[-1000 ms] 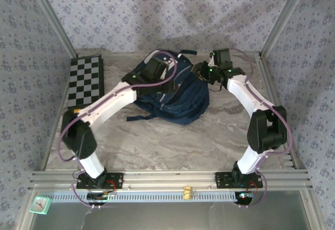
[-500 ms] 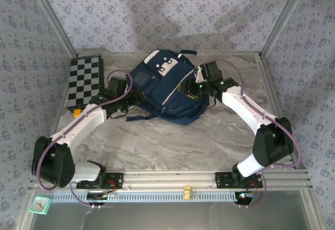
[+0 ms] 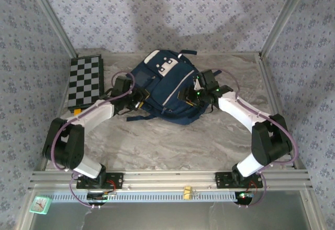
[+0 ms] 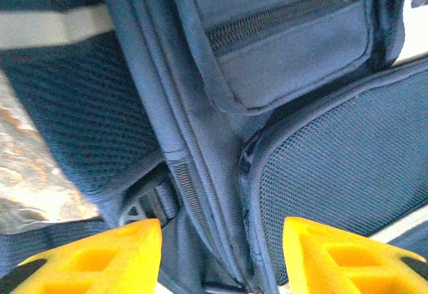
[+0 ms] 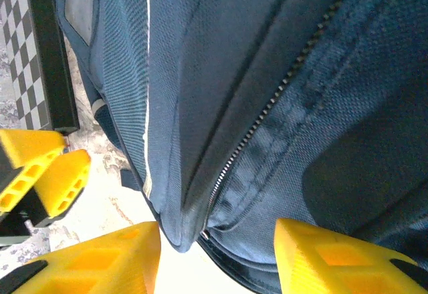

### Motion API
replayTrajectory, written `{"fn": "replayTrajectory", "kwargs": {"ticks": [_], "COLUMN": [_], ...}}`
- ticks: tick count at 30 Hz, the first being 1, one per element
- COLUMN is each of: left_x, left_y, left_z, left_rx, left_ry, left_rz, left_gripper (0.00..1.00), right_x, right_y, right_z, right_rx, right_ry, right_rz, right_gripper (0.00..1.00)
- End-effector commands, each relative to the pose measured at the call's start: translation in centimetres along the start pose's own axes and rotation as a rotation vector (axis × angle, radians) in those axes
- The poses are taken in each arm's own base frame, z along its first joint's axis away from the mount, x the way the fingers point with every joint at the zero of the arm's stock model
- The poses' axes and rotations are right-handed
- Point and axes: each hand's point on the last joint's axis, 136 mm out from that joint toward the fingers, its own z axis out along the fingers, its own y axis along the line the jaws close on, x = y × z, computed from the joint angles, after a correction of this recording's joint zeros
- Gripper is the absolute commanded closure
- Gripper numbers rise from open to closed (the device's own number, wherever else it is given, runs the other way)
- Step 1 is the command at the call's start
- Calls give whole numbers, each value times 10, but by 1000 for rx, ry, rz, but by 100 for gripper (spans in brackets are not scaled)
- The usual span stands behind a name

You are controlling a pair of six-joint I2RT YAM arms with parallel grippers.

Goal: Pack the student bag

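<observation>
1. Top view: the student bag (image 3: 166, 86) lies on the table (image 3: 172, 141) between the two arms. The left fingers (image 3: 137, 102) sit at its left flank and the right fingers (image 3: 189, 96) at its right flank. A checkerboard (image 3: 85, 81) lies beyond the left fingers, apart from the bag.
2. Left wrist view: the left fingers stand spread, pinching nothing. A bag seam and a grey buckle (image 4: 150, 204) sit just ahead, between the tips. A zipped pocket (image 4: 287, 33) lies farther ahead.
3. Right wrist view: the right fingers are spread too, holding nothing. The bag's zipper (image 5: 261, 123) runs down to end between the tips, and the checkerboard lies far off to their left.
</observation>
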Motion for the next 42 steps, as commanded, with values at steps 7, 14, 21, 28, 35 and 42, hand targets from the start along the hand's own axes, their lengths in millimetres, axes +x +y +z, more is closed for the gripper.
{"fn": "replayTrajectory", "kwargs": {"ticks": [7,14,21,28,35,42], "left_x": [15,30,31,27,29,44], "left_y": [-47,-54,-57,-70,-86,-108], "left_z": [27,46,54,55,40,17], "left_rx": [112,111,142,154,179,192], "left_ry": [-8,10,-56,-90,-85,-56], "left_rz": [-17,-18,-35,-33,-42,-71], "left_gripper": [51,54,61,81,99,100], "right_x": [-1,-2,-1,-3,9,38], "right_y": [-4,-3,1,-6,-15,0], "right_z": [6,8,8,-3,-25,-29], "right_rx": [-8,-18,-29,12,153,262], "right_ry": [-13,-11,-11,-24,-32,-51], "right_rz": [18,23,19,-10,-114,-186], "right_gripper": [51,51,51,51,51,47]}}
